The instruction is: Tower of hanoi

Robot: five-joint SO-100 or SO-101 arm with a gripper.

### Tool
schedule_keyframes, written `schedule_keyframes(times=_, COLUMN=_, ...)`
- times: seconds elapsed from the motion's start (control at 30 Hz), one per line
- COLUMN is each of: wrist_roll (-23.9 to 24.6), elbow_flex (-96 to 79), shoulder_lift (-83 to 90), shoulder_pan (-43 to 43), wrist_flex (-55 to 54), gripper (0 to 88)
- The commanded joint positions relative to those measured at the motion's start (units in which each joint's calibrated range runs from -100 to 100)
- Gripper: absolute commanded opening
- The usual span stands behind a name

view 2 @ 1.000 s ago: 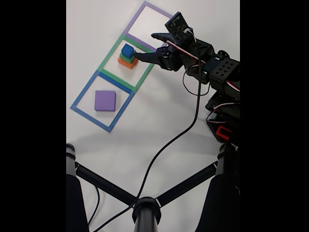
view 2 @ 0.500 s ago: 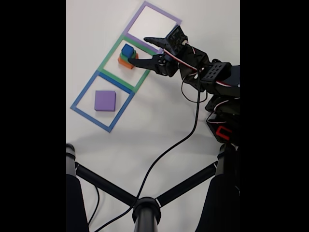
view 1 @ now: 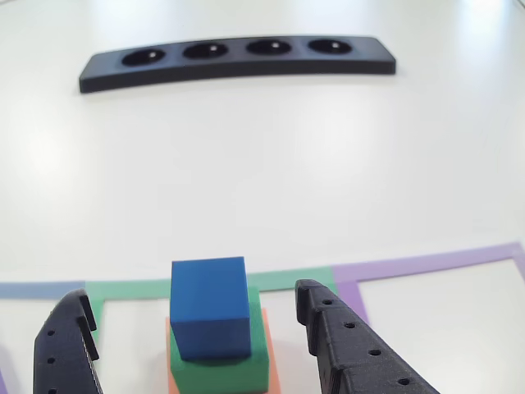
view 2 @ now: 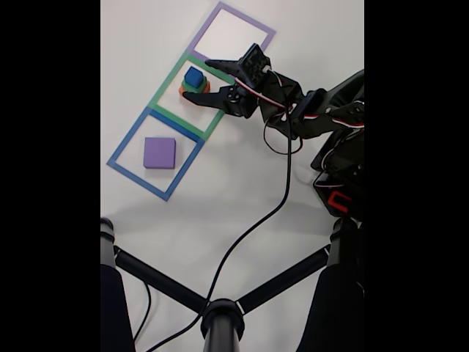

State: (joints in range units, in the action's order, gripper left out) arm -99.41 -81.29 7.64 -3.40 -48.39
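The tower of hanoi stands in two parts. A small blue cube (view 1: 209, 308) tops a green block (view 1: 220, 368) and a salmon-orange block (view 1: 274, 371); this stack (view 2: 193, 81) sits inside the green tape square (view 2: 167, 82). The flat purple block (view 2: 160, 152) lies alone in the blue tape square (view 2: 126, 142). My gripper (view 2: 199, 81) is open, and its black fingers (view 1: 344, 345) stand on either side of the stack, apart from it. In the other view the gripper (view 1: 193, 291) straddles the blue cube at its height.
A purple tape square (view 2: 246, 20) lies beyond the green one, with nothing in it. A black strip with several round holes (view 1: 238, 57) lies far ahead on the white table. A black cable (view 2: 256, 220) and stand legs (view 2: 220, 315) cross the near side.
The gripper has moved left and lower, from beside the stack to around it, staying open. The blocks have not moved.
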Motion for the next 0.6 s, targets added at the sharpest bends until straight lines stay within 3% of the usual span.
schedule_keyframes(times=0.0, wrist_roll=-0.59, elbow_flex=3.64, shoulder_lift=-2.27, shoulder_pan=0.69, wrist_flex=-3.04, gripper=26.8)
schedule_keyframes(times=0.57, wrist_roll=-0.59, elbow_flex=4.82, shoulder_lift=-8.36, shoulder_pan=2.22, wrist_flex=-6.85, gripper=24.1)
